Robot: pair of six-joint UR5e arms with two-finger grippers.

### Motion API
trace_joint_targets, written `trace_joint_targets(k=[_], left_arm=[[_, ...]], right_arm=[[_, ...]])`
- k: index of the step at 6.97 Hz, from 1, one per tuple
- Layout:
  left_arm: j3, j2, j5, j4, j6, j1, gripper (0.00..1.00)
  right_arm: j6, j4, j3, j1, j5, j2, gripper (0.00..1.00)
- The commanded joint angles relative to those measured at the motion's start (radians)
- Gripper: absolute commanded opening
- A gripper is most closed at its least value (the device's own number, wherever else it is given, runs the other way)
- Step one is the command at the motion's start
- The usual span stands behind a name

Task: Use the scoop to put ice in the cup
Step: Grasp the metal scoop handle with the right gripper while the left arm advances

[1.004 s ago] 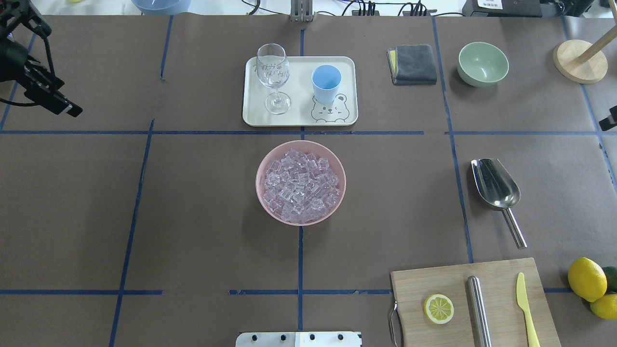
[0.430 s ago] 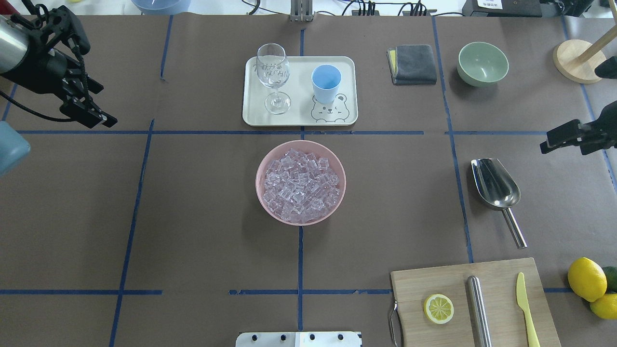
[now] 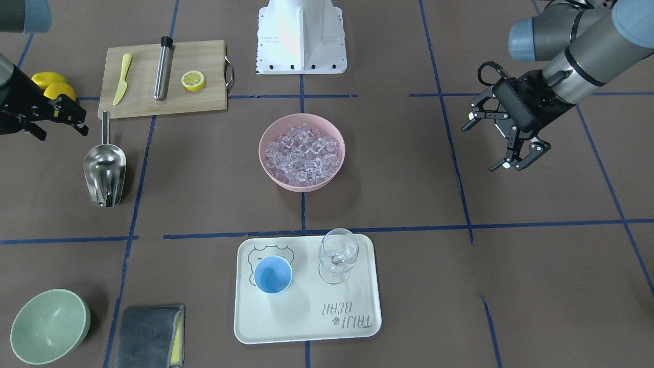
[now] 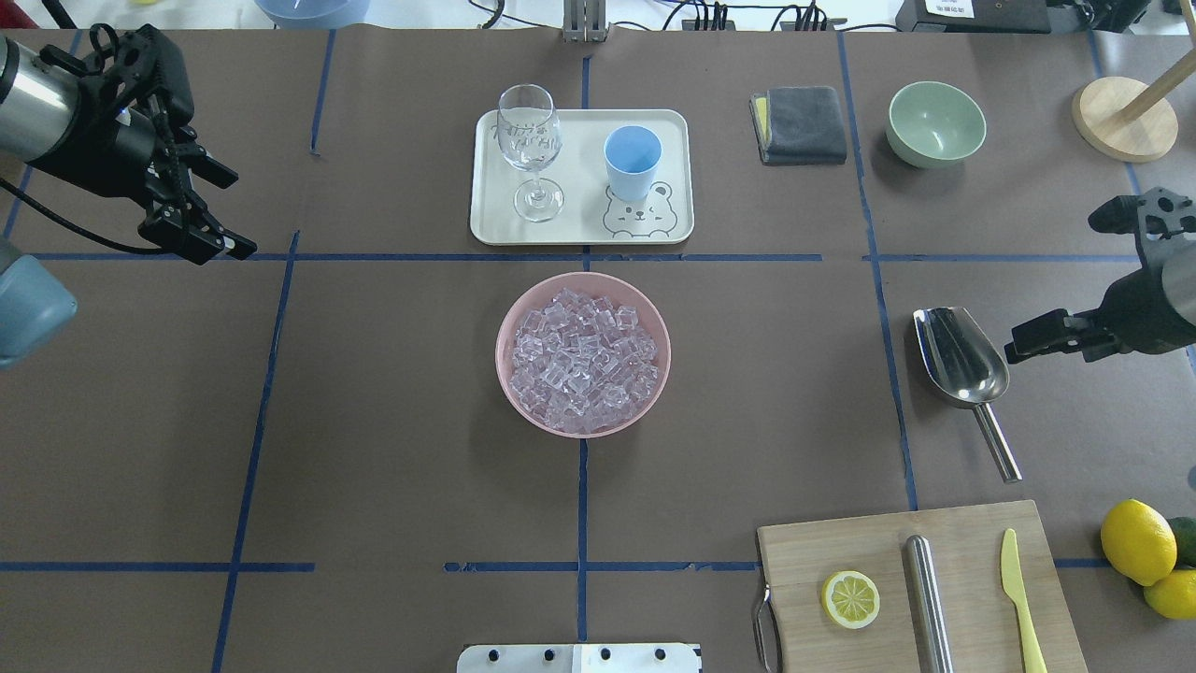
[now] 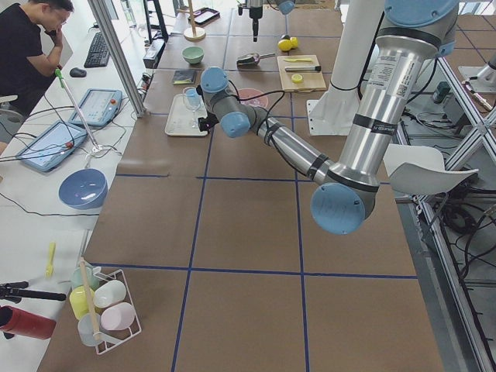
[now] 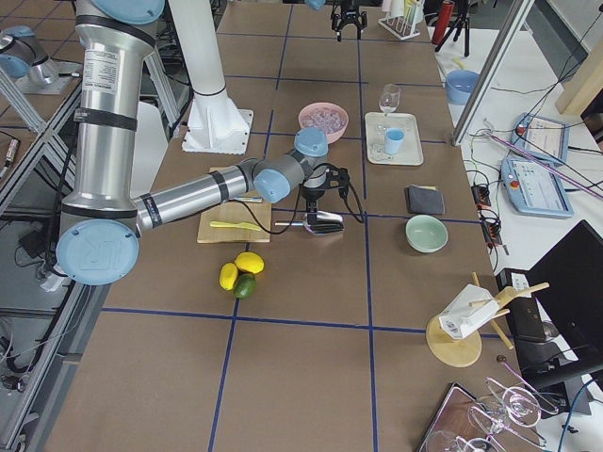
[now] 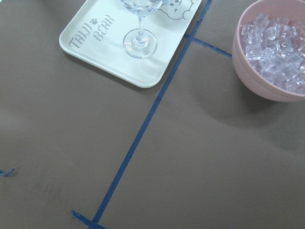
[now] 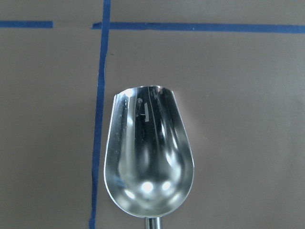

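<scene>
the scoop (image 4: pixel 962 360) lies on the desk at the robot's right, well apart from the ice (image 4: pixel 584 360), which fills the pink bowl (image 4: pixel 501 353) at the centre. the cup (image 4: pixel 633 161) stands empty on the tray (image 4: pixel 575 201) on the far side of the bowl, beside the glass (image 4: pixel 530 140).

what matters for you is how the scoop lies. its long axis runs near to far with a slight slant. the open mouth of the trough points far, toward the tray's side. the thin handle points back toward the robot and ends just short of the board (image 4: pixel 897 542).

the right end effector (image 4: pixel 1023 346) hangs just right of the trough, and its wrist camera looks straight down into the bowl of the scoop, so the handle is on its near side. you'd likely need to draw it back along that axis to reach the rod. it is released, and it carries nothing.

the left end effector (image 4: pixel 229 213) is released, fingers spread, empty, far off on the left. the right arm is clearly the nearer one.
</scene>
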Motion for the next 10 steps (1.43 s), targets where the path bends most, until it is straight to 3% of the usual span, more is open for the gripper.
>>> trace_joint_targets(k=[1,4,5,8,9,10], left_arm=[[0.006,-0.003,-0.025,-0.028,-0.003,0.031,1.00],[0.008,-0.003,-0.023,-0.028,-0.022,0.045,1.00],[0.008,-0.003,-0.022,-0.028,-0.022,0.048,1.00],[0.016,-0.003,-0.020,-0.028,-0.023,0.062,1.00],[0.017,-0.003,-0.020,-0.030,-0.023,0.062,1.00],[0.016,-0.003,-0.020,-0.028,-0.025,0.062,1.00]], right_arm=[[0.024,-0.005,-0.011,-0.119,-0.079,-0.009,1.00],[0.026,-0.005,-0.053,-0.225,-0.104,0.009,0.99],[0.024,-0.005,-0.071,-0.230,-0.106,0.020,0.89],[0.012,-0.005,-0.091,-0.228,-0.106,0.017,0.78],[0.012,-0.003,-0.091,-0.228,-0.106,0.018,0.60],[0.009,-0.002,-0.091,-0.228,-0.106,0.017,0.30]])
